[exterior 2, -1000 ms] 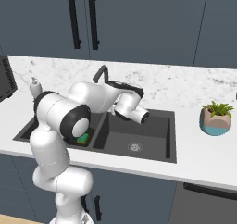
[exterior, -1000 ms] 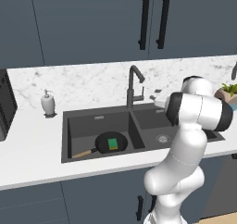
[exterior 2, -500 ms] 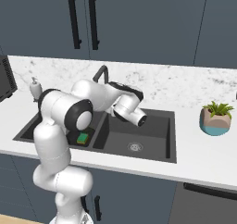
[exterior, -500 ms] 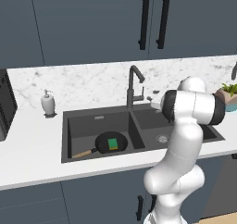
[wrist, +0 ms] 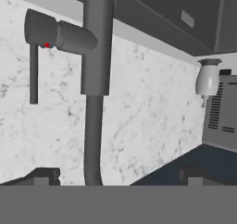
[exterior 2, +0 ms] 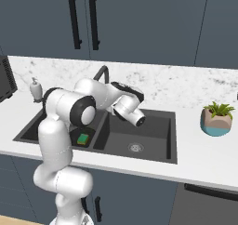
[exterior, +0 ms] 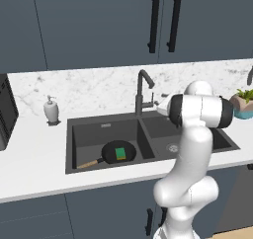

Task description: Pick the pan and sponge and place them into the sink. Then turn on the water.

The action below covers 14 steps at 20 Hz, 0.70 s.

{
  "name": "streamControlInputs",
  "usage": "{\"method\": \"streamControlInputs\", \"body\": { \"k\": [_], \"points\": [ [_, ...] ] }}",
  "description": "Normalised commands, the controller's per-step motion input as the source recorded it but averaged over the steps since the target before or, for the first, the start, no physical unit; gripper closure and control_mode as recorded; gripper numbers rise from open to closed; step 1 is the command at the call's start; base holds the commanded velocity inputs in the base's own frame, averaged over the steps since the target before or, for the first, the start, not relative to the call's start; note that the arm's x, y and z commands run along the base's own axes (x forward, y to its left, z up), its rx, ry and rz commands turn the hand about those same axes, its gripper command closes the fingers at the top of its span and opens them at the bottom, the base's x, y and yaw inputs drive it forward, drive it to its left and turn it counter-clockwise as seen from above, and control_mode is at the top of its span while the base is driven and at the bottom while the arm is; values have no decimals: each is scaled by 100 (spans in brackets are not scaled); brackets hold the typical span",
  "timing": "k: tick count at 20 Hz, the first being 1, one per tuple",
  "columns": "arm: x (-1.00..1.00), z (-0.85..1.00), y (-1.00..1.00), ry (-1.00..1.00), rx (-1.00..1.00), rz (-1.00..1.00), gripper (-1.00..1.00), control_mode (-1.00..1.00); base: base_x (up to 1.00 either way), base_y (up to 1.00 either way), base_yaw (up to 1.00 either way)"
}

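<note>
In the lower centre of the left base frame the round black frying pan with its wooden handle (exterior: 114, 153) lies in the left basin of the dark grey double-basin sink (exterior: 148, 139), the small green-and-yellow sponge (exterior: 120, 154) resting on it, so both placements look finished. Over the last second the white arm has swung its elbow forward and brought the gripper (exterior 2: 137, 96), jaws spread wide and empty, nearer the tall dark grey faucet (wrist: 92, 56). No water runs yet; its side lever (wrist: 34, 70) seems the next target.
</note>
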Motion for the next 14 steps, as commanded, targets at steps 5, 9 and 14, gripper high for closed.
{"method": "streamControlInputs", "body": {
  "k": [5, 9, 14],
  "points": [
    [46, -17, 0, 0, 0, -5, -100, -100, 0, 0, 0],
    [41, -24, -2, 0, 0, -4, -100, -100, 0, 0, 0],
    [32, -23, -20, 0, 6, -1, -100, -100, 0, 0, 0]
  ]
}}
